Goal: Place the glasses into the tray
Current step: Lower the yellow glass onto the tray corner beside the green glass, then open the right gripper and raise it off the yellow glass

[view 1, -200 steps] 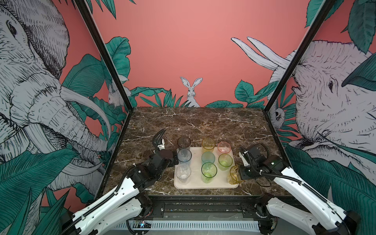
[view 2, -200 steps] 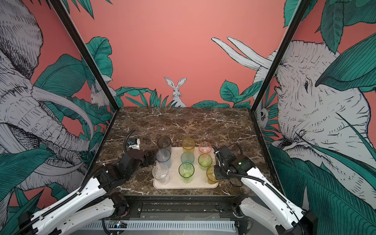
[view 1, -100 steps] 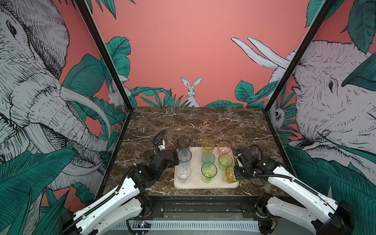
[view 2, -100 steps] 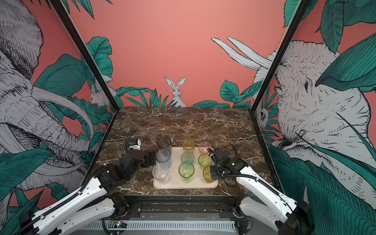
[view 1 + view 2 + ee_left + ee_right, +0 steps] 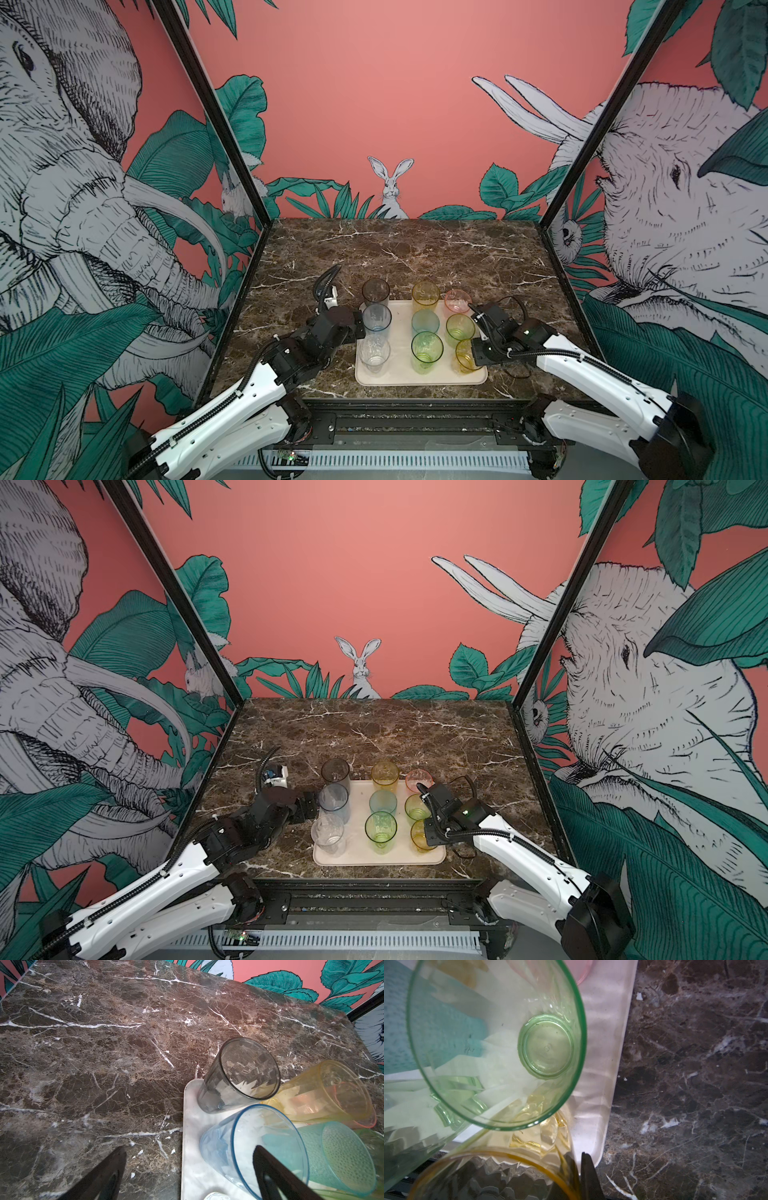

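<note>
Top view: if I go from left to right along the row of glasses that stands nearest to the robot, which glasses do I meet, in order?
Clear glass → green glass → amber glass.

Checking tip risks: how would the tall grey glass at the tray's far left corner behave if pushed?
The grey glass is tall with a base narrower than its rim, so a push near the top would probably tip it. It looks thin and light, so a low push may slide it.
</note>
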You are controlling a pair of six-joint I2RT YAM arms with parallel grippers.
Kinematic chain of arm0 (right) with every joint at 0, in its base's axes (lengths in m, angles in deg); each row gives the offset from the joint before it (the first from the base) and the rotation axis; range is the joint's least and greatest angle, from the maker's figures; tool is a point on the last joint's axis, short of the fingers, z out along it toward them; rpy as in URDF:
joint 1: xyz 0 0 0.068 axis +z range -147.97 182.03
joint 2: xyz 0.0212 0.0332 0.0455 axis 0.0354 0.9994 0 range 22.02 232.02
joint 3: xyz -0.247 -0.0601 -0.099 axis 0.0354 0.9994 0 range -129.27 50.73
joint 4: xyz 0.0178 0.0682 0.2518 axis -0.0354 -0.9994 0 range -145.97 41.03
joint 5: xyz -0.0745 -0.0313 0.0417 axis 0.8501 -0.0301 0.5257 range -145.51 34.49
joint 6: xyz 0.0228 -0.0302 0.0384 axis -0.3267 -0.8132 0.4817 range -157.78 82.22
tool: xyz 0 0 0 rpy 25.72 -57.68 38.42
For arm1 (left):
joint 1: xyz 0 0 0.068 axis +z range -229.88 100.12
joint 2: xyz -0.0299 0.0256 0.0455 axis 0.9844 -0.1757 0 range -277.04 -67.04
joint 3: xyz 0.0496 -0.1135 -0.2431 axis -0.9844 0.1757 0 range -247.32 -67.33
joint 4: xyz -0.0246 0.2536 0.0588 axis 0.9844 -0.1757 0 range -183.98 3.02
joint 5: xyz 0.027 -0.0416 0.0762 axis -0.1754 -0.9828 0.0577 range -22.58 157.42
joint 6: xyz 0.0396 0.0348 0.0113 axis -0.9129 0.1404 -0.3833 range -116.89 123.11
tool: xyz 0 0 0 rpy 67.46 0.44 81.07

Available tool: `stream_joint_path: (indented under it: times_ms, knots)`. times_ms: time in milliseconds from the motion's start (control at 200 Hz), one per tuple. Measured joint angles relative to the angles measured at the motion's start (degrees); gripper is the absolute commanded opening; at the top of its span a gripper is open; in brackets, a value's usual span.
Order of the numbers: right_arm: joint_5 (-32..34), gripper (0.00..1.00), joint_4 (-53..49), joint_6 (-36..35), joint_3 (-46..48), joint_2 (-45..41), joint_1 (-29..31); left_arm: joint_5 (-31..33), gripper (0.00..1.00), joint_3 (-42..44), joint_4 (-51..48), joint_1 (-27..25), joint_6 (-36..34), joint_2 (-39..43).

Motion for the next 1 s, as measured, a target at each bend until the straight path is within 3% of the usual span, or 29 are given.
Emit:
stream_joint_path:
  times_ms: [270,425,640,790,1000]
  knots:
    - [0.7,0.00,1.0,0.0,0.5,2.4,0.6,0.0,0.96,0.1,0.0,0.0,0.0,0.0]
    - [0.9,0.17,1.3,0.0,0.5,2.7,1.2,0.0,0.97,0.2,0.0,0.0,0.1,0.0]
    - [0.9,0.33,1.6,-0.2,0.5,3.1,1.6,-0.1,0.97,0.2,0.6,0.0,0.0,-1.2]
    - [0.3,0.41,1.5,-0.3,0.4,2.6,1.6,-0.6,0.97,0.1,0.7,0.0,0.0,-2.4]
    - [0.4,0.45,-0.9,-1.3,-2.7,0.1,1.6,-0.4,0.97,-0.2,0.8,0.0,-0.3,-2.5]
